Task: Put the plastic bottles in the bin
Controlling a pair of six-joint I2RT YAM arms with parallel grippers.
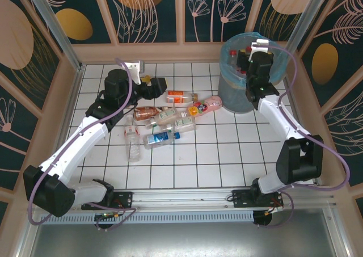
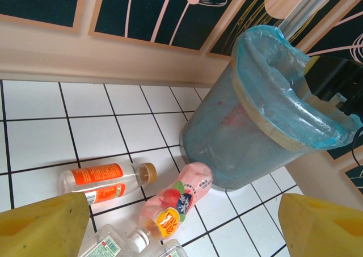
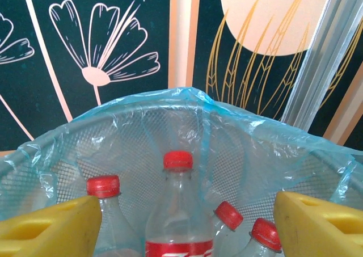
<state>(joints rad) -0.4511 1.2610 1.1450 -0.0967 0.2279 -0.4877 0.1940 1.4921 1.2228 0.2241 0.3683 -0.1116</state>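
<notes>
Several plastic bottles lie on the white tiles: an orange-labelled one (image 1: 181,98) (image 2: 105,183), a pink one (image 1: 207,105) (image 2: 178,197) resting against the bin's foot, and clear ones (image 1: 164,121) beside them. The round grey-blue bin (image 1: 245,75) (image 2: 255,121) with its light-blue bag stands at the back right. Red-capped bottles (image 3: 177,211) stand upright inside it. My left gripper (image 1: 163,88) (image 2: 182,209) is open above the back left end of the bottles, holding nothing. My right gripper (image 1: 252,55) (image 3: 184,211) hangs open over the bin's mouth, its yellow fingers (image 3: 51,228) wide apart on either side of the middle bottle.
A low beige wall (image 2: 85,53) runs along the back edge just behind the bin. A lone clear bottle (image 1: 132,140) lies left of the pile. White tiles (image 1: 227,155) stretch toward the near edge.
</notes>
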